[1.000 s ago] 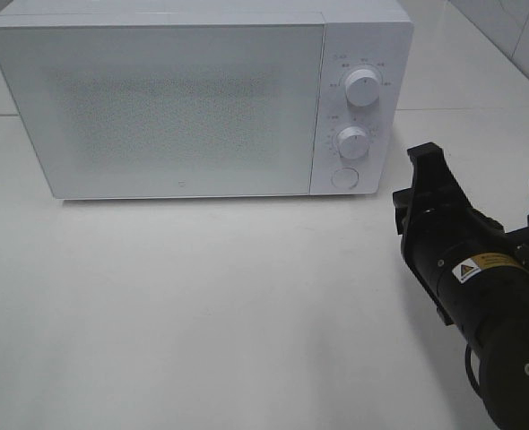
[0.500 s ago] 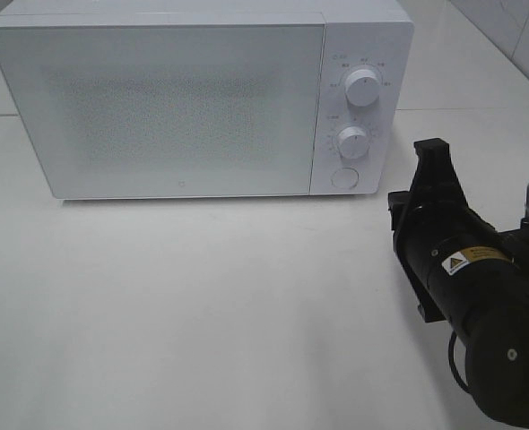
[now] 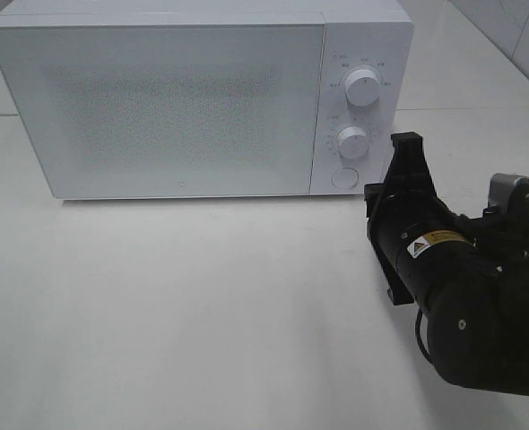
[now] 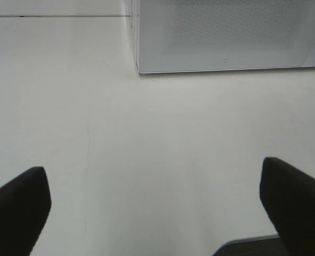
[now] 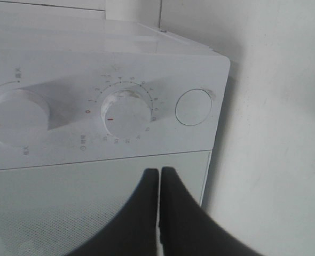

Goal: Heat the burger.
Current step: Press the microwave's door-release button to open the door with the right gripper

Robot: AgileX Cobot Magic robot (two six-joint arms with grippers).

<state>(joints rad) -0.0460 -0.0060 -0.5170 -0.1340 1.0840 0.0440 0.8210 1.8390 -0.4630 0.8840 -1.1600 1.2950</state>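
Near the dials (image 3: pixel 352 141) of the microwave (image 3: pixel 175 98), the right pincer (image 5: pixel 159 172) is closed tight, empty; the left pincer (image 4: pixel 152 165) gapes wide above the table (image 4: pixel 147 122).

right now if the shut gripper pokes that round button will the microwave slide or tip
Probably neither: the microwave is a wide, low box flat on the table, so likely heavy and stable. The round button sits low, giving little tipping leverage. The smooth top might allow slight creep.

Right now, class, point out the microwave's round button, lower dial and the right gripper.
round button (image 3: pixel 344 177): exterior high view, centre of face.
lower dial (image 3: pixel 352 142): exterior high view, middle of knob.
right gripper (image 5: pixel 159 173): right wrist view, between the shut fingertips.
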